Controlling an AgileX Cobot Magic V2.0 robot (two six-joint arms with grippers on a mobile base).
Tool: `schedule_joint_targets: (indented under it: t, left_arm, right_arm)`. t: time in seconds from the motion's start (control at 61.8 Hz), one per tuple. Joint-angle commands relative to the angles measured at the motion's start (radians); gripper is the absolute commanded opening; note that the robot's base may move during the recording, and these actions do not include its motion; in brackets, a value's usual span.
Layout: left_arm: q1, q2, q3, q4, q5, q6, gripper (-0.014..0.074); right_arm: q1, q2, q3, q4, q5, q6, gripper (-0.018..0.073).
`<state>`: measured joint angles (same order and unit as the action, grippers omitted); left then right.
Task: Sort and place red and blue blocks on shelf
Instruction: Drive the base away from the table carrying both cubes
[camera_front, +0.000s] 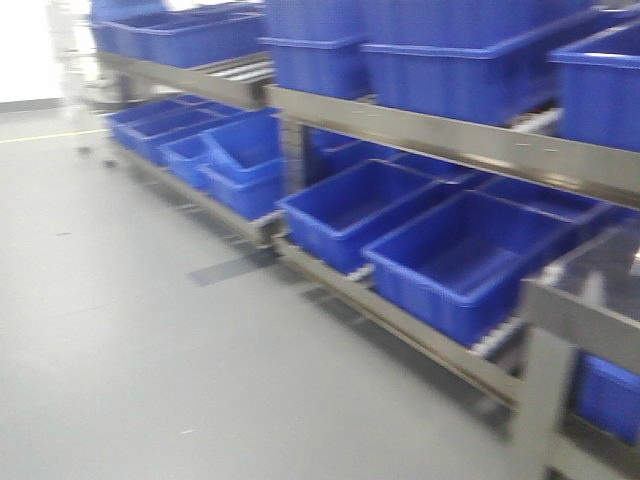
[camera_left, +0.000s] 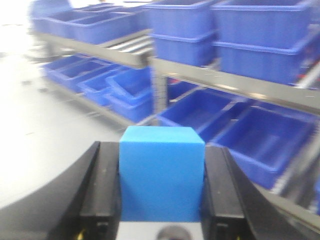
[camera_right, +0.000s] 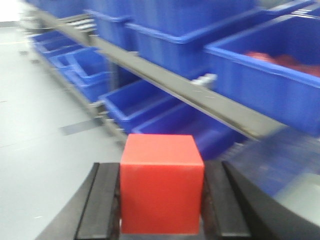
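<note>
Blue block (camera_left: 161, 175) left hand (camera_left: 160, 150), red block (camera_right: 161, 185) right (camera_right: 160, 167)

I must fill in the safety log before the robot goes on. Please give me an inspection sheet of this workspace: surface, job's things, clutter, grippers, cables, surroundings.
Surface: grey floor, bare except for a dark patch near the rack.
Job's things: blue block and red block, each held in a gripper; shelf ahead, no block placed on it yet.
Clutter: large blue bins fill both shelf levels; one upper bin holds something red, too blurred to name.
Grippers: left gripper shut on the blue block; right gripper shut on the red block.
Cables: nothing seen.
Surroundings: all views blurred; yellow floor line at far left.
</note>
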<state>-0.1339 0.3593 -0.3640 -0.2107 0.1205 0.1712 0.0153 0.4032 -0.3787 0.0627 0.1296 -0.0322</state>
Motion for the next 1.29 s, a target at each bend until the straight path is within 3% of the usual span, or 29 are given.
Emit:
schedule_joint_targets:
  t: [0.0, 1.279]
  left_arm:
    - [-0.002, 0.005, -0.033, -0.004, -0.083, -0.001, 0.0125]
    - [-0.002, 0.005, -0.033, -0.004, -0.083, -0.001, 0.0125]
  right_arm:
    - [-0.007, 0.003, -0.029, 0.003, -0.09, -0.004, 0.0048]
    - [-0.007, 0.003, -0.029, 0.003, -0.09, -0.004, 0.0048]
